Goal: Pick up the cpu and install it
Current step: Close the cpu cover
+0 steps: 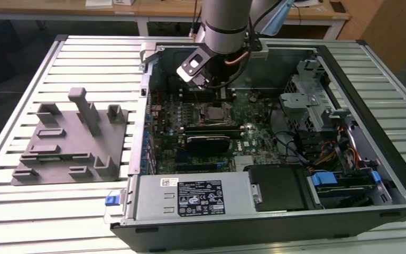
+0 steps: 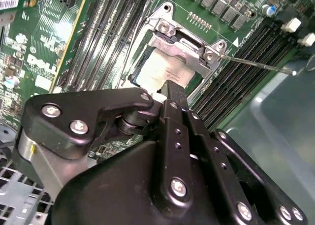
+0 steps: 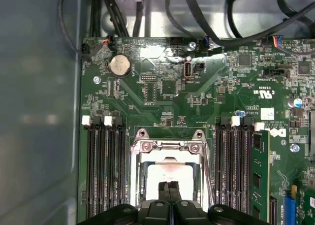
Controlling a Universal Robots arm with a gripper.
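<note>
One cpu (image 3: 168, 172) sits in the socket frame (image 3: 167, 146), pincer (image 3: 170, 185) pressed together over it.

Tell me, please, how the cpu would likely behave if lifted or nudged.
The cpu looks thin, flat and metal-topped, so probably stiff and light. Its smooth pale top may be slippery. Lying flat in the socket, it shouldn't roll or tip.

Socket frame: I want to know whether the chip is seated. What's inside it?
The cpu lies inside the socket frame, pale metal top showing in both wrist views. The gripper covers part of it, so its edge there, and whatever lies beneath the cpu, cannot be seen.
</note>
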